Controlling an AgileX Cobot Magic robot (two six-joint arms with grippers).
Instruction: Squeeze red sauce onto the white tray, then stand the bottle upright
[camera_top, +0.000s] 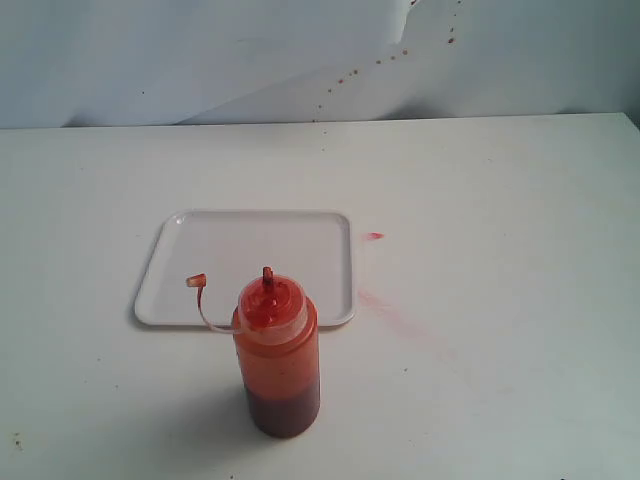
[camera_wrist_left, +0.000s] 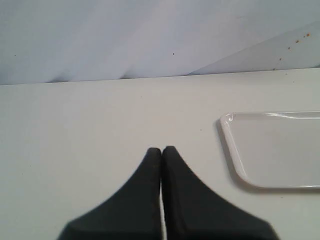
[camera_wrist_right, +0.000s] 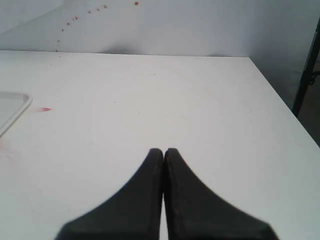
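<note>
A white tabletop (camera_top: 520, 190) is being marked by a small red fleck (camera_top: 375, 236) and, near it, a faint pinkish smear (camera_top: 395, 312). A pale creased backdrop (camera_top: 150, 60) behind is being dotted by brownish specks (camera_top: 378, 62). A dark stand (camera_wrist_right: 308, 65) is being glimpsed beyond the tabletop's edge.

The tray (camera_top: 250, 245) lay on the table (camera_top: 500, 170). The bottle (camera_top: 277, 365) stood upright just before the tray's near edge. A fleck (camera_top: 375, 236) lay just right of the tray, and a smear (camera_top: 395, 315) off its near right corner.
</note>
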